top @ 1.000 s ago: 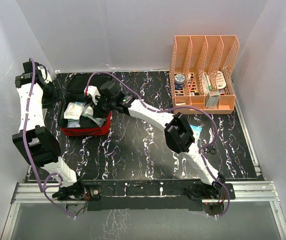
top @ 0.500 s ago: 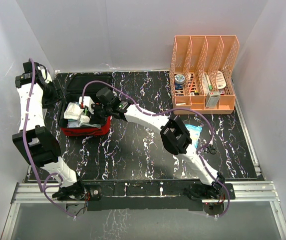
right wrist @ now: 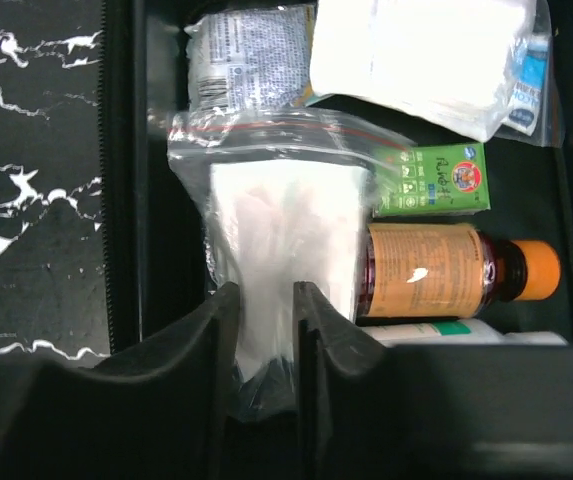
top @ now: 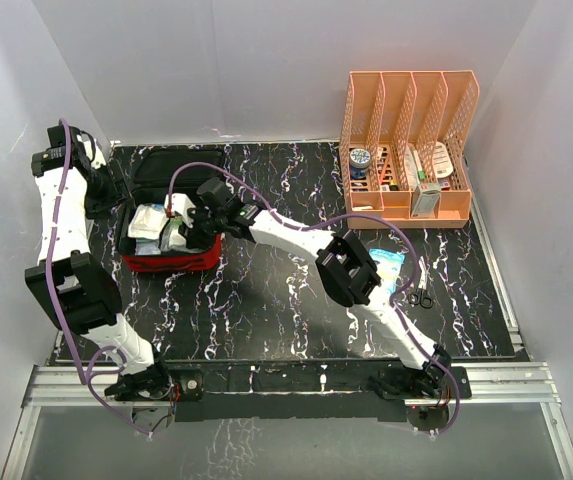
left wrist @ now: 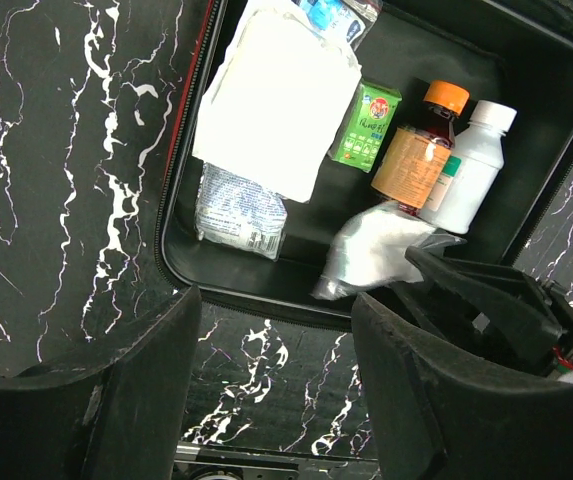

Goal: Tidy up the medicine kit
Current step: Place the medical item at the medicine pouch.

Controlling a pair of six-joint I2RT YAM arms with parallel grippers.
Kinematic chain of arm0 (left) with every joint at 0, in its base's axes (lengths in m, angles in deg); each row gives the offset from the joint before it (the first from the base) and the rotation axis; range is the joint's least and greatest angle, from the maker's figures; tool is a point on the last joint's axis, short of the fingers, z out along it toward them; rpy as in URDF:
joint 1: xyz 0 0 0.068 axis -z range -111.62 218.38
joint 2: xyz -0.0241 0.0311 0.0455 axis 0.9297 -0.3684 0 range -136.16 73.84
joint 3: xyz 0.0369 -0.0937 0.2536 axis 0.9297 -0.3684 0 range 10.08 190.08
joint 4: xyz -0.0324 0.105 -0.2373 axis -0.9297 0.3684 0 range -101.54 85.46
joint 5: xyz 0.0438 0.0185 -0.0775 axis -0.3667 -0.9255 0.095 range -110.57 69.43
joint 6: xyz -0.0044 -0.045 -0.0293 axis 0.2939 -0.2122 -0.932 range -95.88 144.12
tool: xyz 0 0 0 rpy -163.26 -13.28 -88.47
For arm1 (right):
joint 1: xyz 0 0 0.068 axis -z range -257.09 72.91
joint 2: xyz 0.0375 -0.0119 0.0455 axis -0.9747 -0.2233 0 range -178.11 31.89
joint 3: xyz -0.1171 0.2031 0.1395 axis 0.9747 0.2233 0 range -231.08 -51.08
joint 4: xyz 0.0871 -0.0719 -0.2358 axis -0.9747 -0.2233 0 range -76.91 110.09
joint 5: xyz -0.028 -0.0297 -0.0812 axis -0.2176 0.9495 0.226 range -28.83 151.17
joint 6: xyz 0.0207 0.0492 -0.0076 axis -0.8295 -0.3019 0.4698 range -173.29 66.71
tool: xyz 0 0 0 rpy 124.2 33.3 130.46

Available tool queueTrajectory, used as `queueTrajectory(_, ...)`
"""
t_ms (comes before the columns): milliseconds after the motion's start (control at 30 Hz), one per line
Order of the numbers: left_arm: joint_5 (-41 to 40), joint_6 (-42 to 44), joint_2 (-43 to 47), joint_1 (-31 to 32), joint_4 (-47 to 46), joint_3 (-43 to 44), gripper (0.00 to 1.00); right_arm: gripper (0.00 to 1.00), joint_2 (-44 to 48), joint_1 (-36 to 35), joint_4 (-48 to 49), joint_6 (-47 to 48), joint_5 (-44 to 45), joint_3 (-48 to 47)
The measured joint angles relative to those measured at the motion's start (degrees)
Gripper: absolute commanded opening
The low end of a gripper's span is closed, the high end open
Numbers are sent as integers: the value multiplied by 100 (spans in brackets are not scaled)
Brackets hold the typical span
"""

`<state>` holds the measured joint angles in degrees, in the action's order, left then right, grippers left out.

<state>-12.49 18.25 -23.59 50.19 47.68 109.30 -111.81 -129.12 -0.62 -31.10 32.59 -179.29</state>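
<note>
On the left, our left gripper [left wrist: 276, 312] hangs over the edge of the medicine kit [top: 171, 263], with its two fingers wide apart and nothing between them. The medicine kit sits open on the far left part of the black table [top: 266, 300], and its lid lies back toward the wall. We see the red sides and the black inside. In it lie a big white soft pack [left wrist: 276, 95], a small printed packet [left wrist: 238, 210] partly under that pack, a little green box [left wrist: 366, 125], a brown bottle [left wrist: 416, 160] with an orange cap, and a white bottle [left wrist: 471, 165] right beside the brown one. Our right gripper [right wrist: 266, 300] reaches into the kit from the right, and its fingers are opening to let go of a clear zip bag [right wrist: 286, 220] with white stuff inside. The bag lies next to the brown bottle and the green box. Further right, a blue and white packet [top: 391, 262] lies on the table. At the far right corner stands an orange-pink file rack [top: 411, 100] with small things in its slots.
</note>
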Motion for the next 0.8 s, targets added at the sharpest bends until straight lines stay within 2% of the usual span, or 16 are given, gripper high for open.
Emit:
queueTrajectory(100, 7, -9, 0, 0, -2, -2, 60, 42, 4, 4, 107, -20, 103, 131)
queueTrajectory(300, -22, 63, 0, 2, -57, -2, 61, 50, 144, 13, 428, -262, 487, 389)
queueTrajectory(433, -129, 249, -98, 2, -133, 118, 62, 53, 428, 13, 647, -706, 1088, 555)
queueTrajectory(533, -164, 420, -542, 0, -197, 610, 62, 53, 651, 17, 887, -1126, 1631, 503)
queueTrajectory(800, -238, 955, -1899, 2, -240, 1631, 63, 56, 675, 323, 538, -2656, 2885, -946)
